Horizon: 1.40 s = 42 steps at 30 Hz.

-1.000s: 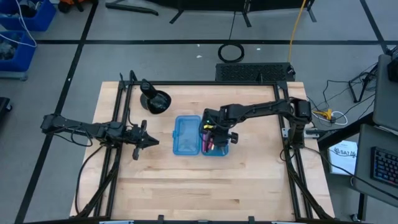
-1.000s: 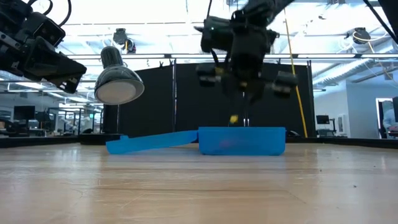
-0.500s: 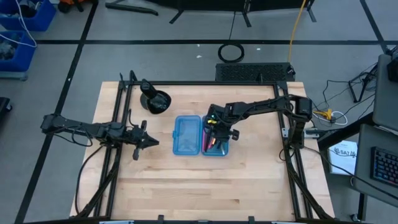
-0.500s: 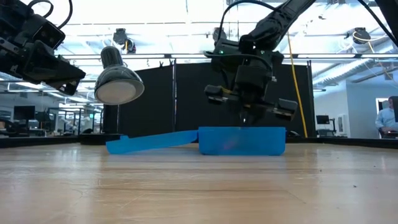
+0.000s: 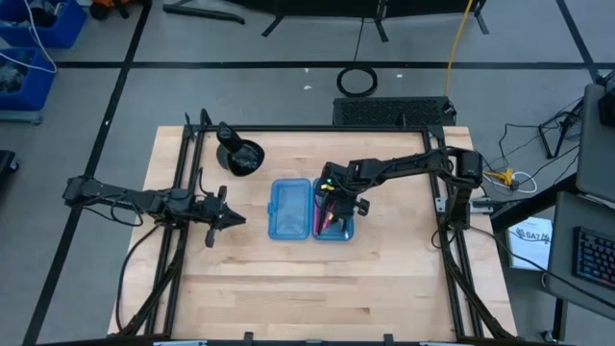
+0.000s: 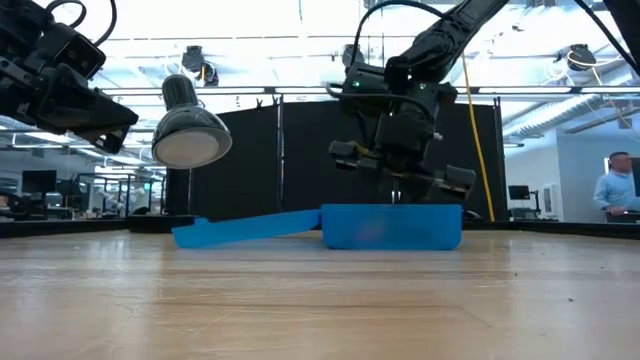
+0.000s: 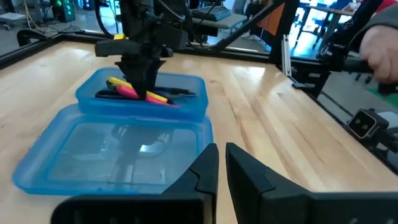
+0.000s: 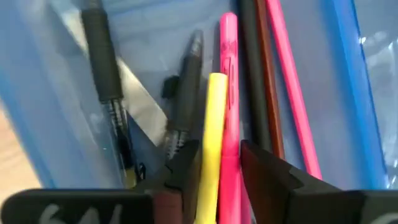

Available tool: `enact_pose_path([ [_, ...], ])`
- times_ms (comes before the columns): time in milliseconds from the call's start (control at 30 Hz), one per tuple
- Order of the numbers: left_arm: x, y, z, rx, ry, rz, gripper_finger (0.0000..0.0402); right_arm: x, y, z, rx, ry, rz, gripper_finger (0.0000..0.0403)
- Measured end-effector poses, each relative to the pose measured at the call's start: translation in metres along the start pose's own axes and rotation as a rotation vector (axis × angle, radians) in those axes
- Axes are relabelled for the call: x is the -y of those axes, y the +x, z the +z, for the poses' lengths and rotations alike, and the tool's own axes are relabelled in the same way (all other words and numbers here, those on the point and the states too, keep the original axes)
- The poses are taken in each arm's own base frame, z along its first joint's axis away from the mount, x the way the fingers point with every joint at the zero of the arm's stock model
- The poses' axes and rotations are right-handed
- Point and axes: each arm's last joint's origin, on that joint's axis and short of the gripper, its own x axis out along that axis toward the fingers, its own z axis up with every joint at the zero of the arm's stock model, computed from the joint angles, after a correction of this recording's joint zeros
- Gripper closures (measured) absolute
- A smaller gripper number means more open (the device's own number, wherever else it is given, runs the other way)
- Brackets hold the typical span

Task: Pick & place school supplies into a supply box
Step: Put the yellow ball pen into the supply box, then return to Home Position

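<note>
The supply box lies open on the table. Its flat empty half [image 5: 287,209] is on the left and its deeper half [image 5: 332,229] on the right. That deeper half holds a yellow pen [image 8: 211,124], a pink pen [image 8: 229,74], a thin pink pencil [image 8: 289,93], a brown pencil [image 8: 266,106] and two dark pens [image 8: 102,62]. My right gripper [image 8: 221,165] points down into it. It is open by a narrow gap, with the yellow and pink pens between its fingers. My left gripper [image 5: 235,220] is shut and waits left of the box. My right gripper comes from above, pointing down, with its fingers [image 8: 183,168] across the yellow pen's length and the pink pen beside it. The gap is wider than the yellow pen, which lies on the other pens. Whether a finger touches it, I cannot tell.
A black round cup-like object [image 5: 240,154] stands near the table's far left corner, beyond the box. Black frame rails [image 5: 183,192] run along the left and right table edges. Bare wood lies on the near side of the box. A person stands in the room behind [image 6: 612,190].
My right gripper has come down over the deeper half of the box, carrying the yellow pen. A second ago the pen hung above the rim in the low view. Now the fingertips and pen are down inside the walls. The gripper also shifted slightly toward the table's far side.
</note>
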Motion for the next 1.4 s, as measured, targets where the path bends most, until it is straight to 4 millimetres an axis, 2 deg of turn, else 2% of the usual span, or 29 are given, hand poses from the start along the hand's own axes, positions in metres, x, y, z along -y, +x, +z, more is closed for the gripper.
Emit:
enact_pose_path([
  [100, 0.0, 0.0, 0.0, -0.004, 0.029, 0.002, 0.0371, 0.0, -0.008, 0.001, -0.026, 0.027, -0.02, 0.0284],
  [200, 0.0, 0.0, -0.001, -0.014, 0.085, 0.005, 0.0371, 0.003, -0.027, 0.006, -0.024, 0.033, -0.093, 0.0283],
  [300, 0.0, 0.0, -0.001, -0.013, 0.111, 0.005, 0.0371, 0.005, -0.058, 0.015, -0.003, 0.048, -0.198, 0.0287],
  [433, -0.001, 0.0, 0.0, 0.003, 0.098, 0.019, 0.0371, 0.001, -0.113, 0.038, 0.084, 0.125, -0.393, 0.0295],
  [567, -0.001, 0.0, 0.004, 0.041, 0.105, 0.033, 0.0371, -0.018, -0.174, 0.067, 0.305, 0.399, -0.566, 0.0302],
  [667, 0.0, 0.0, 0.006, 0.07, 0.12, 0.034, 0.0371, -0.04, -0.218, 0.082, 0.526, 0.641, -0.623, 0.0313],
  [733, 0.0, 0.0, 0.008, 0.088, 0.135, 0.045, 0.0371, -0.059, -0.24, 0.088, 0.67, 0.797, -0.609, 0.0326],
  [800, 0.0, -0.001, 0.01, 0.107, 0.167, 0.048, 0.0371, -0.081, -0.251, 0.093, 0.784, 0.898, -0.565, 0.0351],
  [900, 0.001, -0.001, 0.015, 0.154, 0.222, 0.053, 0.0371, -0.117, -0.237, 0.095, 0.796, 0.935, -0.587, 0.0393],
  [1033, 0.002, -0.005, 0.031, 0.212, 0.264, 0.104, 0.0371, -0.154, -0.201, 0.085, 0.804, 1.035, -0.713, 0.0398],
  [1200, 0.003, -0.006, 0.037, 0.22, 0.434, 0.095, 0.0379, -0.181, -0.148, 0.069, 0.923, 0.956, -0.744, 0.0402],
  [1300, 0.002, -0.004, 0.026, 0.189, 0.509, 0.074, 0.0397, -0.195, -0.116, 0.056, 0.967, 0.875, -0.8, 0.0402],
  [1400, -0.001, -0.002, 0.017, 0.168, 0.493, 0.09, 0.0397, -0.205, -0.094, 0.043, 1.023, 0.852, -0.868, 0.0402],
])
